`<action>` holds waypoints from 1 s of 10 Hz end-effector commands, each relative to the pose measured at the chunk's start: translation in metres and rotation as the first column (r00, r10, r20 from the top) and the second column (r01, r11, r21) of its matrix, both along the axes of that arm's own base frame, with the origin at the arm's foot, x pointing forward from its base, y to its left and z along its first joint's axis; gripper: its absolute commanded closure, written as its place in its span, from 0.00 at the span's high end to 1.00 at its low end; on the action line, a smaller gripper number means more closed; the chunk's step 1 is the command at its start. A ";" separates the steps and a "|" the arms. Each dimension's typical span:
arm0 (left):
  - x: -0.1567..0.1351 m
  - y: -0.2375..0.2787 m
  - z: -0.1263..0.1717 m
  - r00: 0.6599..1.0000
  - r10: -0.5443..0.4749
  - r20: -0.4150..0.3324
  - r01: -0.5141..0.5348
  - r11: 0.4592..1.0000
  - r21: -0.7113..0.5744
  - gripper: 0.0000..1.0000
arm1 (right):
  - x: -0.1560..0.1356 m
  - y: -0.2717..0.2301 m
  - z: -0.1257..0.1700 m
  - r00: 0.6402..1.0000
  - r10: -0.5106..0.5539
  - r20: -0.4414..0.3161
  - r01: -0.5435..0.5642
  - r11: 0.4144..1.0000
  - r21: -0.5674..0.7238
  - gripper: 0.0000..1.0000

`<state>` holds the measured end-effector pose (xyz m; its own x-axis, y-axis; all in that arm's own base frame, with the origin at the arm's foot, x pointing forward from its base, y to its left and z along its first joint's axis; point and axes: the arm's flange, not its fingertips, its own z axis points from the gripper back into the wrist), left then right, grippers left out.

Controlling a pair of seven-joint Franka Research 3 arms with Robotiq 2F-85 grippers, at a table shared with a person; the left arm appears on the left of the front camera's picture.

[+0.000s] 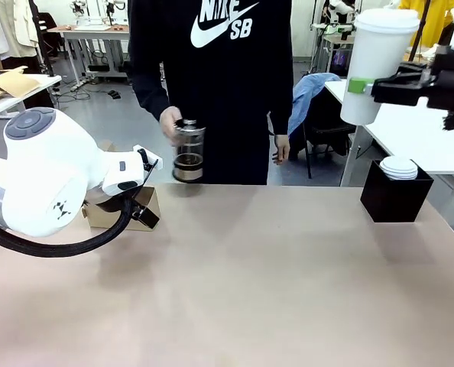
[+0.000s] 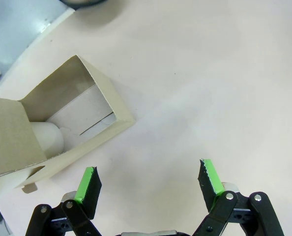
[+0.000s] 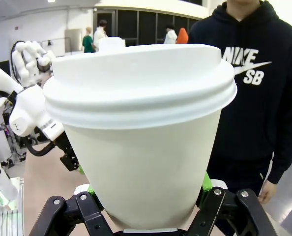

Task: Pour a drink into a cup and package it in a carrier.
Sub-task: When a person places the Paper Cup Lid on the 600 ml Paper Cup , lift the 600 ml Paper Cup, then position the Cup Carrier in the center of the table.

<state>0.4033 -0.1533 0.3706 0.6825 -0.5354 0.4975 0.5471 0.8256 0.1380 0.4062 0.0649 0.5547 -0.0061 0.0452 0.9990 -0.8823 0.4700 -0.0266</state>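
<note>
Above the worktop's (image 1: 273,275) far right corner, the right gripper (image 1: 358,86) is clamped on the lidded cup (image 3: 141,147), which is upright and well clear of the surface. At the left edge, the left gripper (image 2: 148,179) hangs fully spread and empty, just beside the carrier (image 2: 97,140). A hand (image 1: 170,122) holds the jug (image 1: 188,153) at the far edge, with the drink (image 1: 187,162) low inside. Risk: the tapered cup may slip through the pads and fall. A tilted descent would catch the carrier's rim.

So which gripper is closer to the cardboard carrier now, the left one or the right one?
Left. The left gripper hangs open just beside the carrier; the right gripper is far across the scene, raised high, shut on the cup.
</note>
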 end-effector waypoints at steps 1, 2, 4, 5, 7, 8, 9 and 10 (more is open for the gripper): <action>0.000 0.001 0.000 1.000 0.001 -0.001 -0.001 1.000 -0.002 1.00 | 0.001 0.002 -0.009 0.999 0.016 -0.040 -0.016 1.000 0.011 0.80; 0.000 0.001 0.000 1.000 0.001 -0.001 -0.001 1.000 -0.002 1.00 | 0.000 0.000 0.000 1.000 0.000 0.000 0.000 1.000 0.000 0.80; 0.000 0.001 0.000 1.000 0.001 -0.001 -0.001 1.000 -0.002 1.00 | 0.000 0.000 0.000 1.000 0.000 0.000 0.000 1.000 0.000 0.80; 0.000 0.001 0.000 1.000 0.001 -0.001 -0.001 1.000 -0.002 1.00 | 0.000 0.000 0.000 1.000 0.000 0.000 0.000 1.000 0.000 0.80; 0.000 0.001 0.000 1.000 0.001 -0.001 -0.001 1.000 -0.002 1.00 | 0.000 0.000 0.000 1.000 0.000 0.000 0.000 1.000 0.000 0.80; 0.000 0.001 0.000 1.000 0.001 -0.001 -0.001 1.000 -0.002 1.00 | 0.000 0.000 0.000 1.000 0.000 0.000 0.000 1.000 0.000 0.80; 0.000 0.001 0.000 1.000 0.001 -0.001 -0.001 1.000 -0.002 1.00 | 0.000 0.000 0.000 1.000 0.000 0.000 0.000 1.000 0.000 0.80; 0.000 0.001 0.000 1.000 0.001 -0.001 -0.001 1.000 -0.002 1.00 | 0.000 0.000 0.000 1.000 0.000 0.000 0.000 1.000 0.000 0.80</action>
<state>0.4033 -0.1533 0.3706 0.6826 -0.5354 0.4975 0.5471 0.8256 0.1380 0.4061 0.0638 0.5534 0.0007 0.0535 0.9986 -0.8805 0.4733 -0.0247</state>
